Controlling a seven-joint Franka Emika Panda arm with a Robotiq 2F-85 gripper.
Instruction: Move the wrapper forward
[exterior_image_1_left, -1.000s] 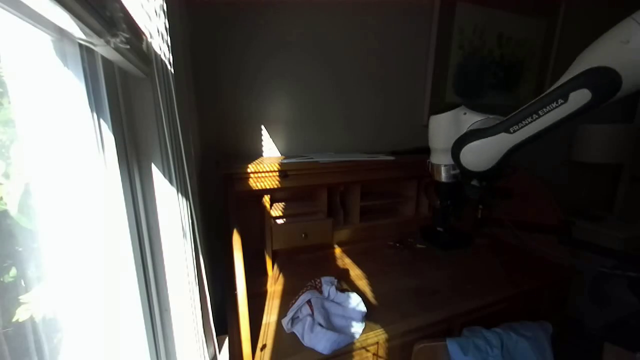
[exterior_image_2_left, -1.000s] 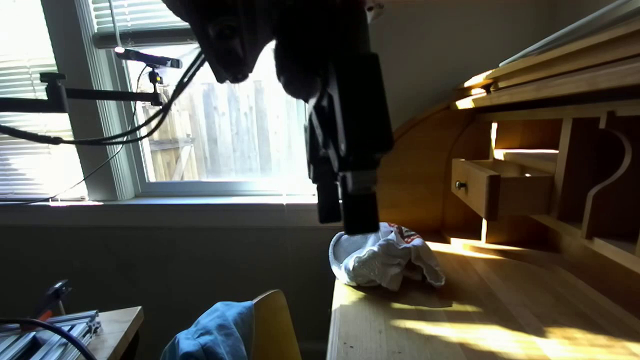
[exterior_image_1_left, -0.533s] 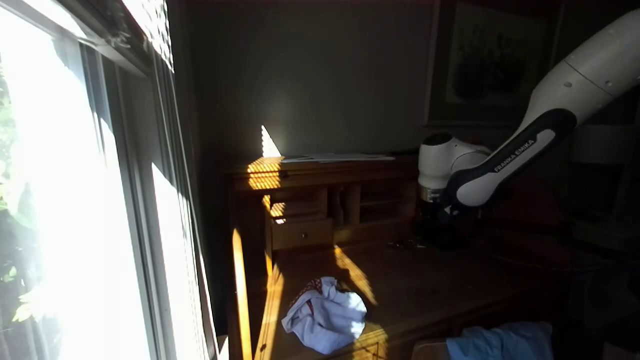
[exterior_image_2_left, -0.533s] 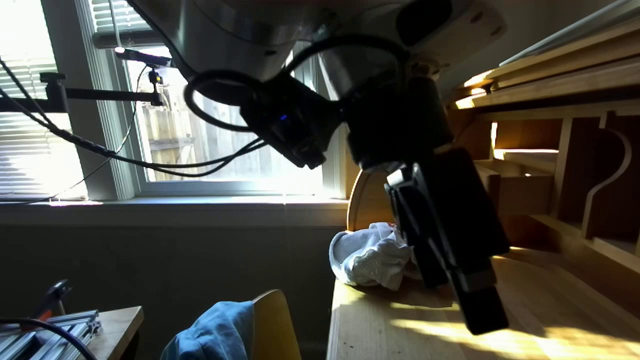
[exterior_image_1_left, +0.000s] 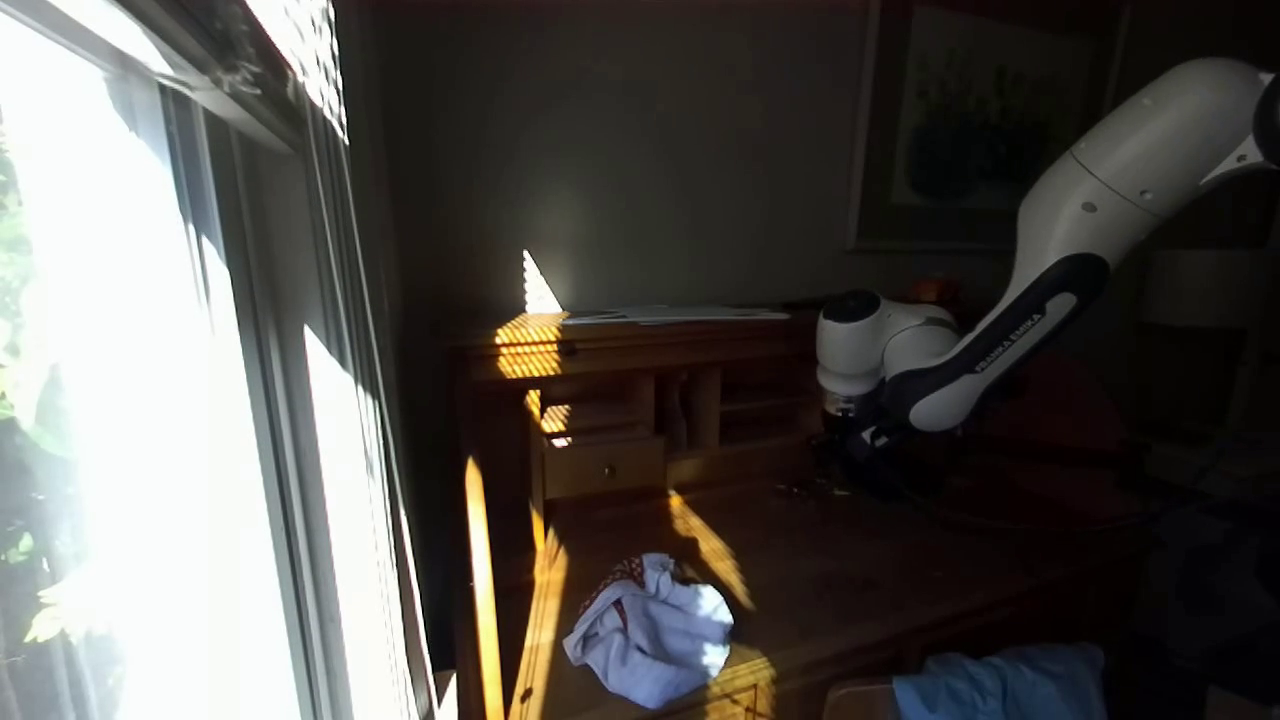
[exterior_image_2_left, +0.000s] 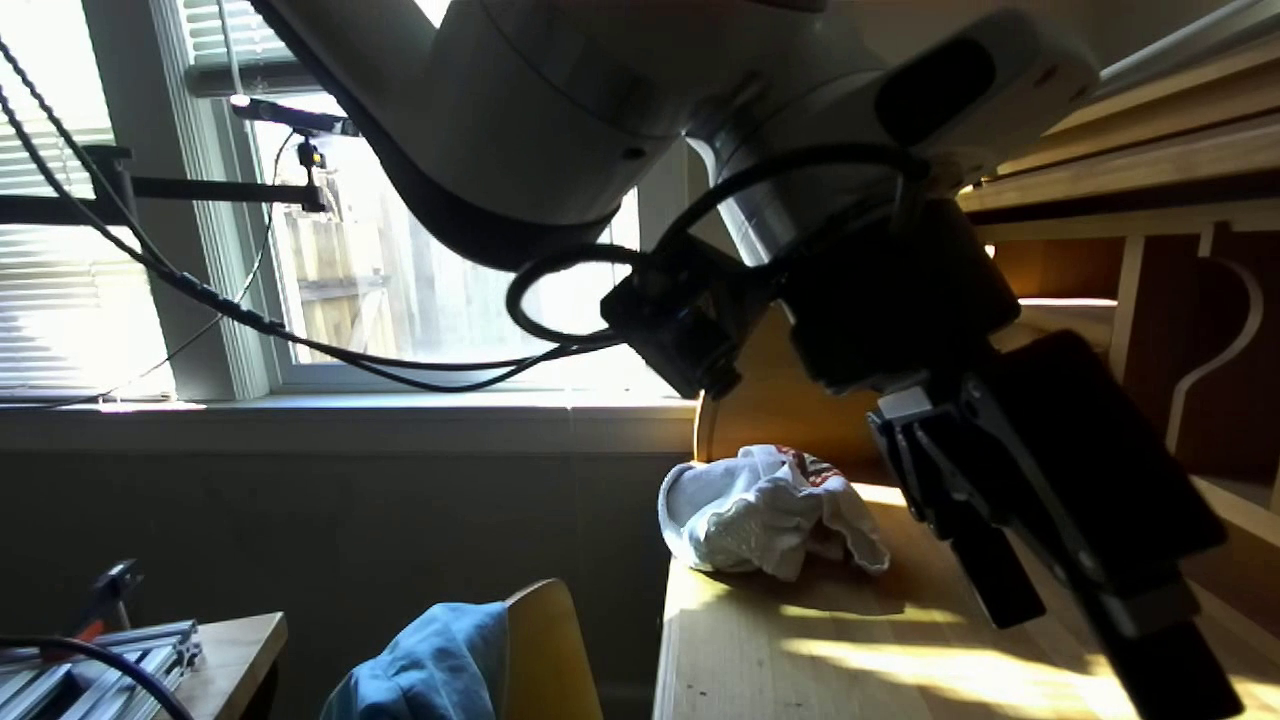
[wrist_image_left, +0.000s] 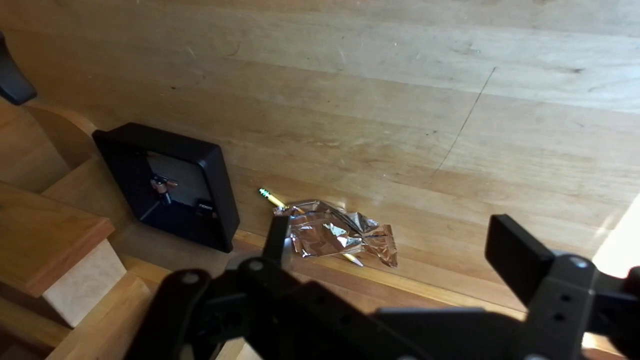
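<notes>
A crumpled, shiny brown see-through wrapper (wrist_image_left: 327, 237) lies on the wooden desk (wrist_image_left: 400, 125) in the wrist view. It lies across a yellow pencil (wrist_image_left: 272, 198), whose two ends stick out. My gripper (wrist_image_left: 387, 227) is open and empty, above the desk. Its left finger covers a bit of the wrapper's left edge in the wrist view; the right finger is well to the right of it. The open gripper (exterior_image_2_left: 1100, 640) also shows in an exterior view, tilted over the desk. In an exterior view the gripper (exterior_image_1_left: 850, 465) is dark. The wrapper cannot be made out clearly in either exterior view.
A black open box (wrist_image_left: 220, 185) with small things inside stands left of the wrapper. A white cloth (exterior_image_1_left: 655, 635) lies on the desk near the window. Desk shelves and a small drawer (exterior_image_1_left: 605, 470) rise at the back. A chair with a blue cloth (exterior_image_2_left: 430, 660) stands in front.
The arm has come lower. In an exterior view the gripper has moved down and right, away from in front of the cloth, and tilted; its fingers show farther apart. The cloth has not moved.
</notes>
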